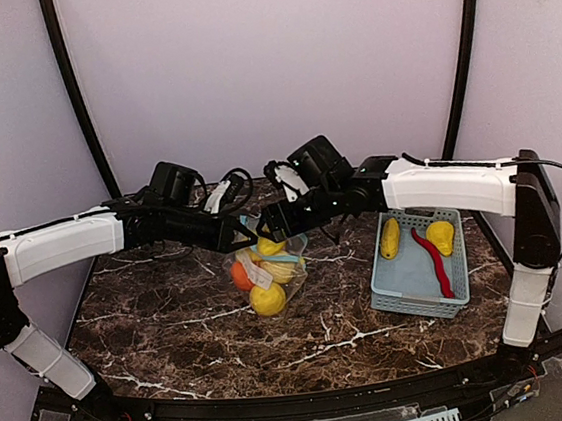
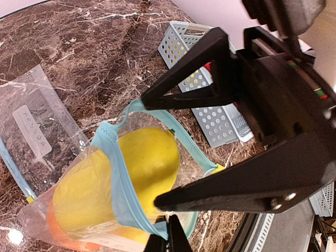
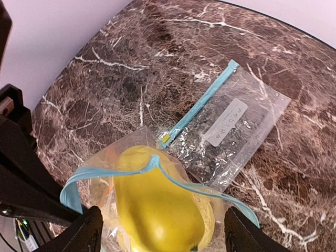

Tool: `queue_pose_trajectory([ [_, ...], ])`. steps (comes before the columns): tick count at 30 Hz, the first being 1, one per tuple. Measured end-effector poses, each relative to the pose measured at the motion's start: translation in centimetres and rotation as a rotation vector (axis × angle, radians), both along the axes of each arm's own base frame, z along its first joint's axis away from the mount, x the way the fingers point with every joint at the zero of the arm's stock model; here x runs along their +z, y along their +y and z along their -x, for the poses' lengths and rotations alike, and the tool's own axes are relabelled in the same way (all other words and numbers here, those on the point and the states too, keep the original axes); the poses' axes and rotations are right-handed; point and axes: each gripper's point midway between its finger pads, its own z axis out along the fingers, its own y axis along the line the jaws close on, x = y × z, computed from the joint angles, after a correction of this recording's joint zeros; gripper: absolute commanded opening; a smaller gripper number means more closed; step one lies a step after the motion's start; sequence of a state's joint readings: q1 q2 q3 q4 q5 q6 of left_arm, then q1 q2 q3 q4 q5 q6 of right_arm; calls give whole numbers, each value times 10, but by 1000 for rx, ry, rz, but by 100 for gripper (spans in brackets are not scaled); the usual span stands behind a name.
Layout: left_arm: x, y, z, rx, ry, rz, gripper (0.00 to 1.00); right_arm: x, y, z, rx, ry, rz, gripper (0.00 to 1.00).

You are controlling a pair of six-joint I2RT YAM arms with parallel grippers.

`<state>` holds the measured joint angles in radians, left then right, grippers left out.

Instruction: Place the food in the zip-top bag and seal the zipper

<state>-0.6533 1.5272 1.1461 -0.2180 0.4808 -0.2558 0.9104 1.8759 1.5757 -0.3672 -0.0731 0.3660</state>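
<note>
The tabletop [image 1: 162, 319] is dark brown marble, veined white. The clear zip-top bag [image 2: 118, 184], pale-blue zippered, shows yellow fruit [image 3: 157, 205].

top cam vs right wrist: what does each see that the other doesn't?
Top only: the basket holding two yellow pieces and the chili. Right wrist only: an empty bag lying flat beyond the filled one. Both: the filled bag, mouth open, with a yellow fruit on top, and the marble table.
</note>
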Motion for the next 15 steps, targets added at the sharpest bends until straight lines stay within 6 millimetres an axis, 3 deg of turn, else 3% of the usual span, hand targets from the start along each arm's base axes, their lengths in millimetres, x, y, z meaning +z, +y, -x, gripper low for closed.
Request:
queue_pose_trajectory([
  [4,0,1,-2,9,1,-1,1,22,-21,6,-58,-20,-24,79],
  [8,0,2,-3,16,5,-1,1,39,-35,15,-87,-17,-67,70],
  [11,0,2,-3,16,5,-1,1,35,-36,19,-95,6,-81,65],
  [15,0,2,-3,16,5,0,1,14,-31,22,-90,62,-72,61],
])
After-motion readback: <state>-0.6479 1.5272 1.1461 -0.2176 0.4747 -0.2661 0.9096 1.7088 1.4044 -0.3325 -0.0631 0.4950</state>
